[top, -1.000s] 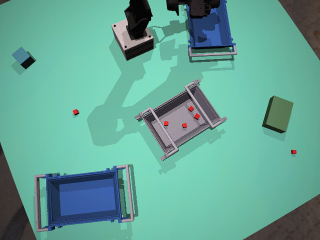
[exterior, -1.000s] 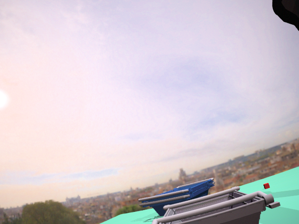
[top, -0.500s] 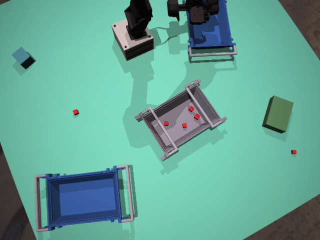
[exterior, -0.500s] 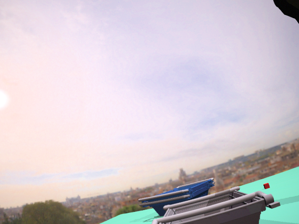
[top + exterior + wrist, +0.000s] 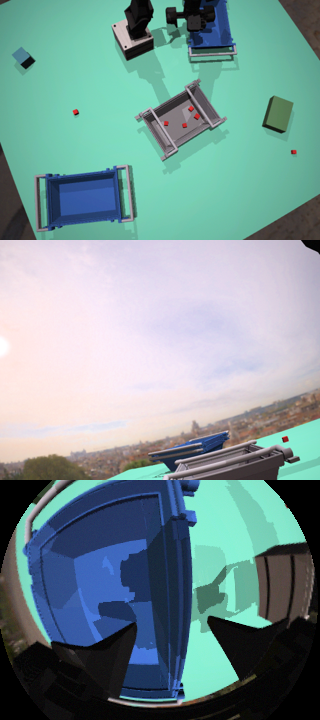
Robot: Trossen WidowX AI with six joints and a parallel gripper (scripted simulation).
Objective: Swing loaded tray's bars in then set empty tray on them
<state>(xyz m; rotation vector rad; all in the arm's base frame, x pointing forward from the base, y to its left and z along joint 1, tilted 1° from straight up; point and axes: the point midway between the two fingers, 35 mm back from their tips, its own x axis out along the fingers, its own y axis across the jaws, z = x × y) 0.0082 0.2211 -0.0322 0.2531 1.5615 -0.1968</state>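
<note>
The grey tray (image 5: 170,103) (image 5: 258,468) stands mid-table with several small red blocks (image 5: 184,125) on its floor. Its left bar (image 5: 163,129) and right bar (image 5: 199,106) both lie in across its top, near the ends. An empty blue tray (image 5: 227,25) (image 5: 172,580) stands at the top of the top view, its visible bar (image 5: 213,54) swung outward. My gripper (image 5: 189,23) (image 5: 174,623) is open above this tray's long wall nearest the base. In the wrist view one finger is over the tray, the other over the table. Finger height above the wall is unclear.
Another empty blue tray (image 5: 87,201) (image 5: 214,446) stands at lower left with bars out. A green block (image 5: 279,112) lies right of the grey tray, a blue-grey block (image 5: 21,55) far left. Loose red cubes (image 5: 75,112) (image 5: 293,151) lie apart. The robot base (image 5: 121,33) is beside the upper tray.
</note>
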